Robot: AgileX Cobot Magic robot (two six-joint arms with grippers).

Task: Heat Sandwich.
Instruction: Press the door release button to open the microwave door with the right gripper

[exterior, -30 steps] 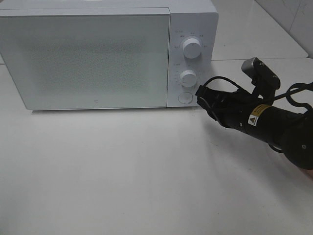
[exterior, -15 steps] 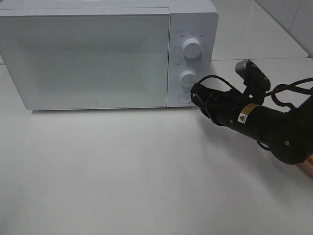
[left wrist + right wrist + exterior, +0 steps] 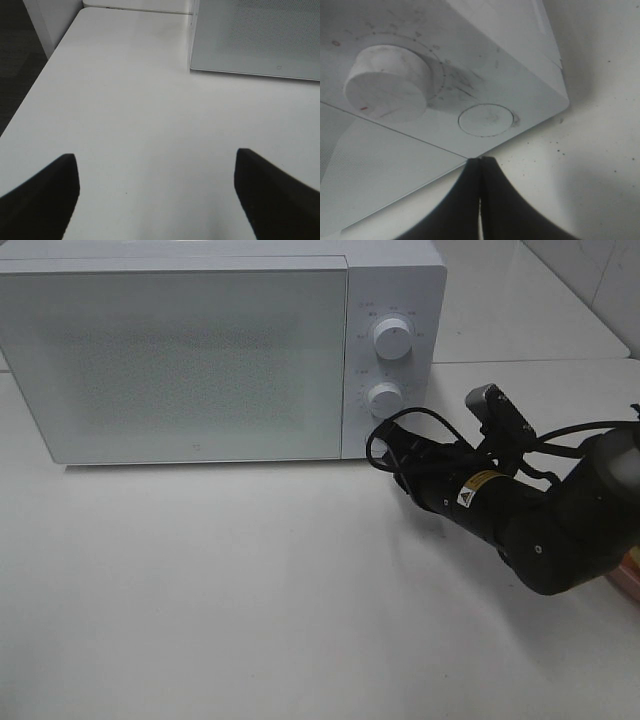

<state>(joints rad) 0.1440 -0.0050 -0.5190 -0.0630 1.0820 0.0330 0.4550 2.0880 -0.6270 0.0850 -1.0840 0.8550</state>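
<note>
**Q:** What does the high view show?

**A:** A white microwave (image 3: 200, 360) stands at the back of the white bench (image 3: 250, 590) with its door (image 3: 180, 355) shut. Its control panel carries an upper knob (image 3: 392, 337) and a lower knob (image 3: 384, 397). The right arm (image 3: 520, 520) reaches in from the right towards the foot of that panel.

**Q:** How is the right gripper set?

**A:** The right gripper (image 3: 480, 161) has its two dark fingers pressed together, with nothing between them. In the wrist view its tips sit just beneath the round button (image 3: 485, 120), at the lower edge of the panel and beside the seam of the door. Whether they touch the microwave cannot be told.

**Q:** And the left gripper?

**A:** The left gripper (image 3: 155, 156) is spread wide and holds nothing. It hangs over bare bench, with a corner of the microwave ahead of it.

**Q:** Where is the sandwich?

**A:** Just the edge of the sandwich shows, on its reddish plate at the right edge of the high view, and nothing can be made out through the frosted door.
</note>
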